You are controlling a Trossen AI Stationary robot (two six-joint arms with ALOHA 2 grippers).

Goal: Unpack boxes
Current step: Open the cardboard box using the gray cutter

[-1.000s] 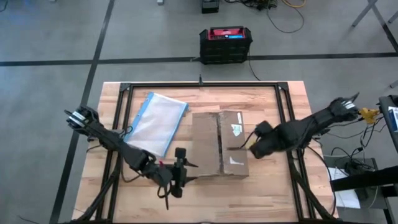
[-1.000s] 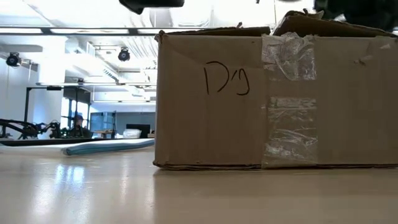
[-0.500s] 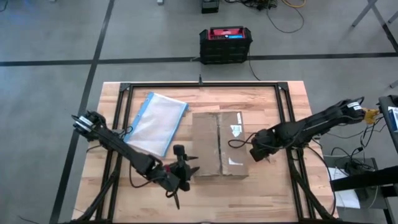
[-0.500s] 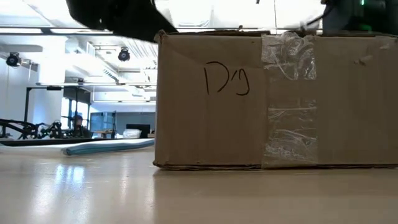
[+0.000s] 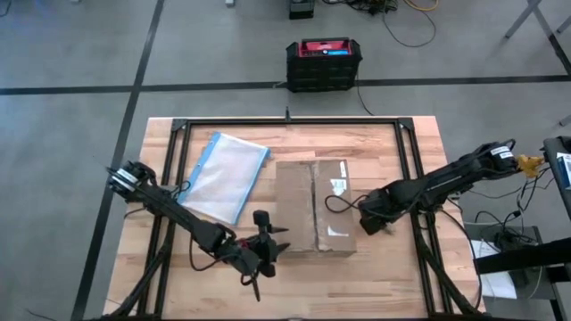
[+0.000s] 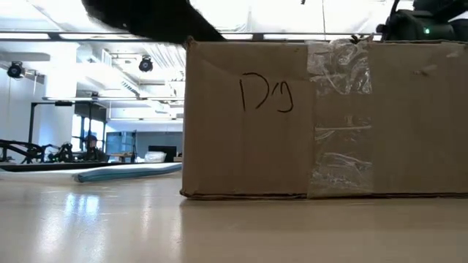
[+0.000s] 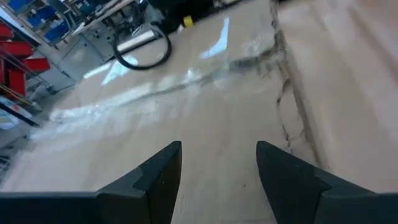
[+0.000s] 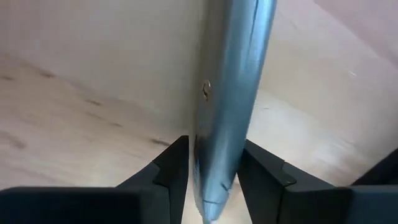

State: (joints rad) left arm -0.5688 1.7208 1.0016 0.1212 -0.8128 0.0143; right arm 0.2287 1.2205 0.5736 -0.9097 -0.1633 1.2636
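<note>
My left jaws [image 7: 217, 180] gape over the box [image 5: 314, 207] top; my right jaws [image 8: 212, 177] are open around a metal box cutter.

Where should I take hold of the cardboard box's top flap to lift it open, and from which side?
Grip the left flap of the cardboard box at its free edge along the centre seam, coming down from above. Both flaps lie flat and seem to hinge at the outer sides, so only the seam offers an edge. The open left gripper is probably nearest.
</note>
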